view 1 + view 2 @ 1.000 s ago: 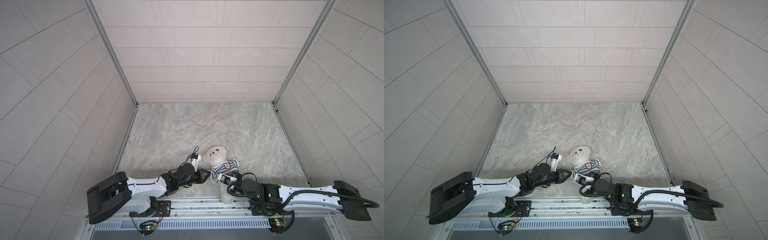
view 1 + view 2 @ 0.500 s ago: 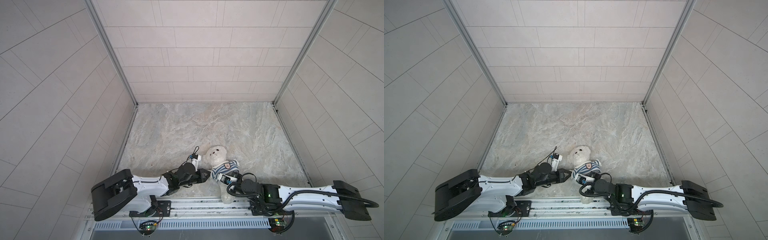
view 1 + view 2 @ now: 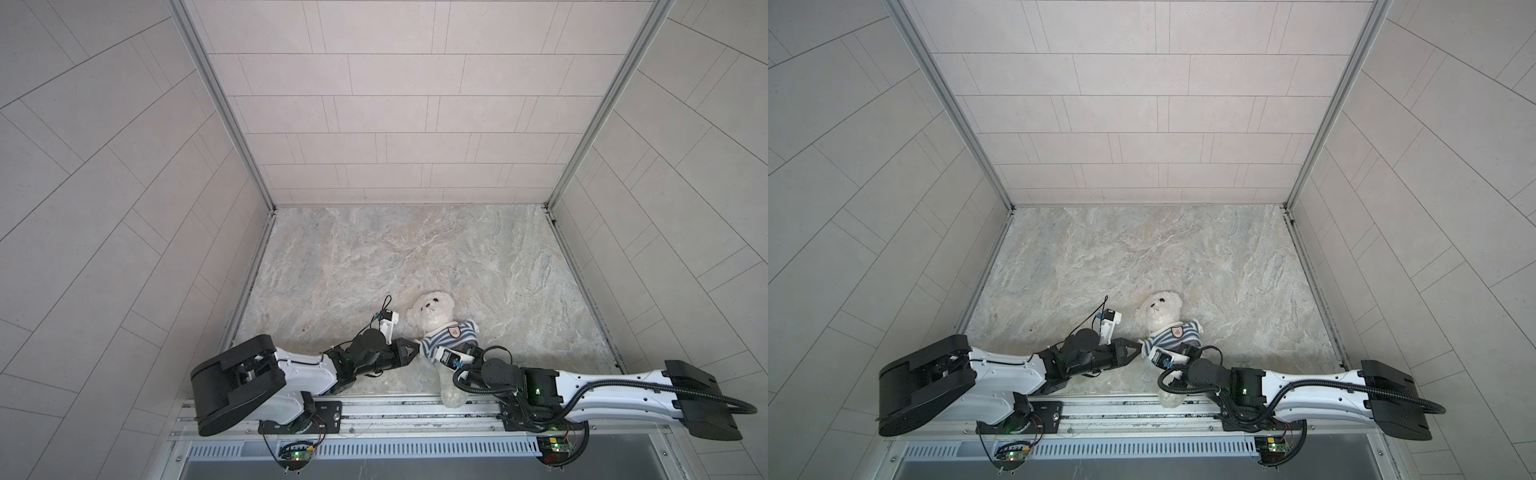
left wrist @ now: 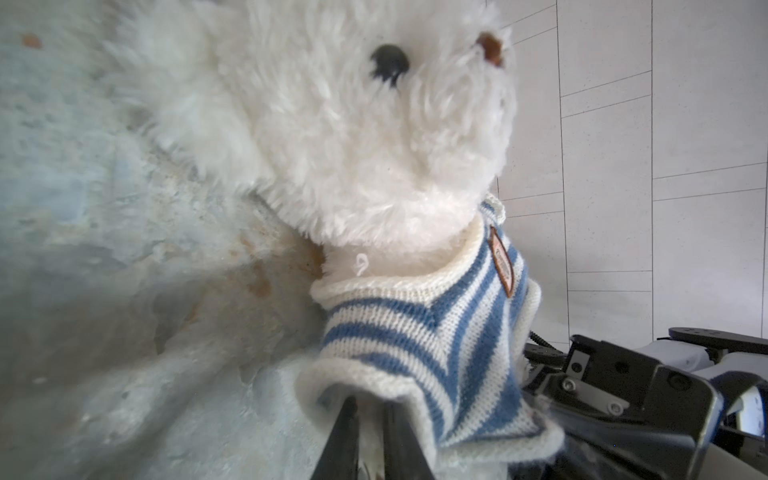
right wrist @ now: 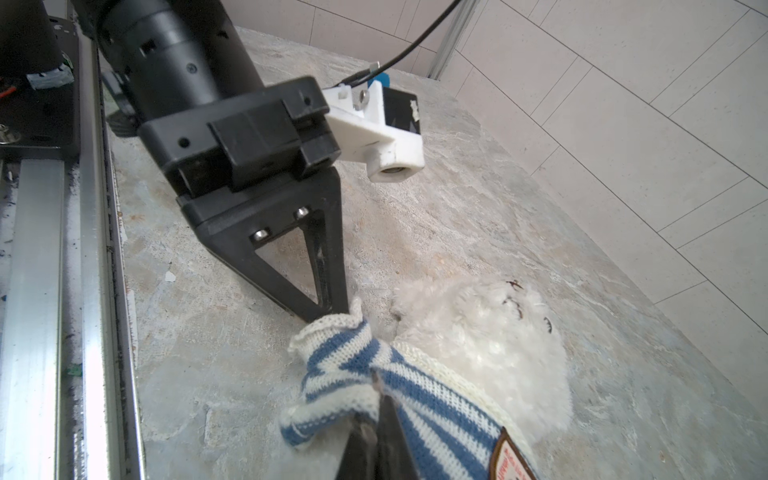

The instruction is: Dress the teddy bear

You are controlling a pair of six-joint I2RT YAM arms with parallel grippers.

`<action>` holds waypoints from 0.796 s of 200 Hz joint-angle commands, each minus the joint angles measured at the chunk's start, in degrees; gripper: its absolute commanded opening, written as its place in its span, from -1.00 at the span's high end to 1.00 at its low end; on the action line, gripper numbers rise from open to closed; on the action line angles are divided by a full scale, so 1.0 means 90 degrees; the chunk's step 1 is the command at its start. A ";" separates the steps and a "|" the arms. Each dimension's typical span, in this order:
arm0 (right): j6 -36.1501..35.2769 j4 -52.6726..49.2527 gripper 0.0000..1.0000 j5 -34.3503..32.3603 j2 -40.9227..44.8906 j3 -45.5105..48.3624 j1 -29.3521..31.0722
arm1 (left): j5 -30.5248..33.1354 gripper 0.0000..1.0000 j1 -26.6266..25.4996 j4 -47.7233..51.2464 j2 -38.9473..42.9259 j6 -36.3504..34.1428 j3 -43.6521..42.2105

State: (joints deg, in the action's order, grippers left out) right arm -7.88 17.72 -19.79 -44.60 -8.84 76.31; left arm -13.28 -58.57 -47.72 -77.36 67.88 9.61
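Teddy bear (image 3: 432, 309): on its back at the desk's (image 3: 415, 249) near edge, head toward the back wall, wearing a shirt (image 3: 446, 338).
Left claw (image 4: 370, 405): tips inside one sleeve cuff (image 4: 332, 384), slightly parted; grip unclear.
Right claw (image 5: 376, 395): closed, pinching shirt fabric close by that sleeve.
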 commanded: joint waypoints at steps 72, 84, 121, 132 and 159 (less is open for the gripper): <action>0.0170 0.0133 1.00 -0.0096 -0.0005 0.0140 0.0084 | -0.0069 0.55 0.0027 -0.0238 0.0159 -0.0111 0.0164; 0.0153 0.0135 1.00 -0.0106 -0.0005 0.0128 0.0094 | -0.0073 0.53 0.0028 -0.0216 0.0114 -0.0120 0.0220; 0.0142 0.0148 1.00 -0.0135 -0.0005 0.0124 0.0100 | -0.0079 0.52 0.0025 -0.0418 -0.0094 0.0052 0.0150; 0.0142 0.0144 1.00 -0.0141 -0.0005 0.0133 0.0105 | -0.0068 0.52 0.0026 -0.0420 -0.0115 0.0108 0.0127; 0.0143 0.0161 1.00 -0.0154 0.0004 0.0155 0.0105 | -0.0088 0.59 0.0029 -0.0458 -0.0180 0.0183 0.0098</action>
State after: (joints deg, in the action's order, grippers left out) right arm -7.16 18.20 -20.05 -44.66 -7.99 76.88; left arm -13.78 -58.46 -50.63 -78.26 68.97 10.68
